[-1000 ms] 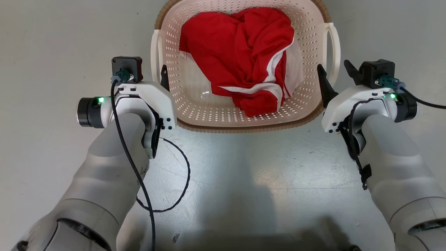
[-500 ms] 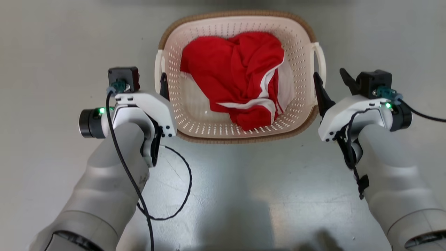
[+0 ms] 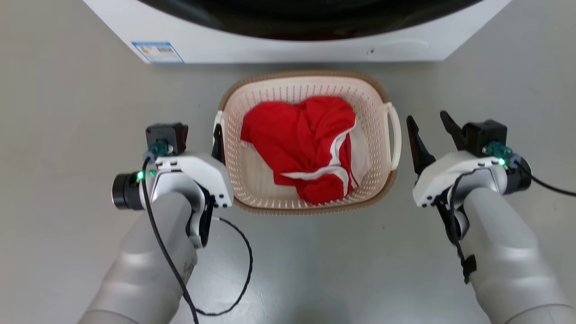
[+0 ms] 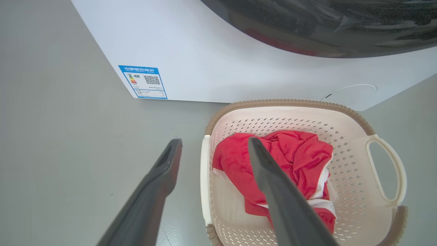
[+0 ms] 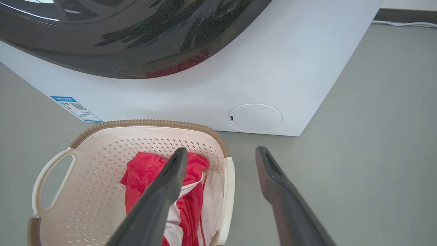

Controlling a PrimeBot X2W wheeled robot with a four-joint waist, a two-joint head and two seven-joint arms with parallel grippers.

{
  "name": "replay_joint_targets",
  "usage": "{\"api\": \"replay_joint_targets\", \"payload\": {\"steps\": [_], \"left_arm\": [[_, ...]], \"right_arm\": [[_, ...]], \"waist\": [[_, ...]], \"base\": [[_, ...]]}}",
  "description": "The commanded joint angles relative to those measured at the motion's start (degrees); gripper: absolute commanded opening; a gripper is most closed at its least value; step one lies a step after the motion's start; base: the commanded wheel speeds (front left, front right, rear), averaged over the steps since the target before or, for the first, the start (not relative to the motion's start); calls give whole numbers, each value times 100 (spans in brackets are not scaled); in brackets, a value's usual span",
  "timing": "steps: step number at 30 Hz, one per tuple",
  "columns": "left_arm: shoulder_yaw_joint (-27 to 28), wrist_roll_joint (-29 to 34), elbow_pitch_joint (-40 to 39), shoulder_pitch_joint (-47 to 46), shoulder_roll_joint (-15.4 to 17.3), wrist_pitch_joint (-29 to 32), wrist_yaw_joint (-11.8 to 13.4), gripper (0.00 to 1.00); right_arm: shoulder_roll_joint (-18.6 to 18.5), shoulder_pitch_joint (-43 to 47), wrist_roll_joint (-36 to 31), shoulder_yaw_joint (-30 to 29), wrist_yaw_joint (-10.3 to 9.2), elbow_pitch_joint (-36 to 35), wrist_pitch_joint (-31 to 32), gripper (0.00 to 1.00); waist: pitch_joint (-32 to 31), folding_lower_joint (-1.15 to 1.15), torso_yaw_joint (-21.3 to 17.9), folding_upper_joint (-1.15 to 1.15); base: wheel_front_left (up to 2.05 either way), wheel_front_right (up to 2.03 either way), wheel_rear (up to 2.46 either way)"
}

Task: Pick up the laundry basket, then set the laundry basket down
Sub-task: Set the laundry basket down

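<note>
- Left end effector (image 4: 214,140): jaws spread fully, holding nothing. In the left wrist view its fingers straddle one loop handle (image 4: 205,177) of the laundry basket (image 3: 288,92), one finger over the floor (image 3: 315,270) and the other over the contents.
- Right end effector (image 3: 426,116): also wide open and empty, at centre right of the head view, beside the opposite handle (image 3: 394,135).
- The mirrored poses probably suit a two-handed lift by the handles. Whether any finger touches plastic cannot be told.
- The laundry basket stands upright on the floor at frame centre, between both arms, with a crumpled red garment (image 3: 297,135) inside.
- Washing machine (image 3: 270,45): just behind the basket along the top edge, likely barring forward travel. A loose cable (image 3: 245,270) loops beside the left arm.
</note>
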Motion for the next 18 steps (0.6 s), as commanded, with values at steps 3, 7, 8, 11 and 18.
{"api": "replay_joint_targets", "payload": {"steps": [3, 7, 8, 11, 18], "left_arm": [[260, 141, -198, 283, 109, -35, -63, 100], [469, 261, -400, 534, 97, -35, -114, 100], [527, 285, -450, 600, 94, -35, -126, 100], [685, 366, -587, 796, 79, -35, -155, 100], [994, 549, -923, 1249, 41, -35, -189, 100]], "right_arm": [[92, 312, -194, -47, 34, -237, -79, 100], [92, 537, -342, -210, 34, -442, -79, 100], [92, 593, -375, -253, 34, -493, -79, 100], [92, 763, -449, -364, 34, -646, -79, 100], [92, 1141, -641, -560, 34, -977, -79, 100]], "waist": [[-438, 0, 54, 0], [-758, 0, 88, 0], [-839, 0, 95, 0], [-1090, 0, 111, 0], [-1646, 0, 157, 0]], "base": [[0, 0, 0], [0, 0, 0], [0, 0, 0], [0, 0, 0], [0, 0, 0]]}}
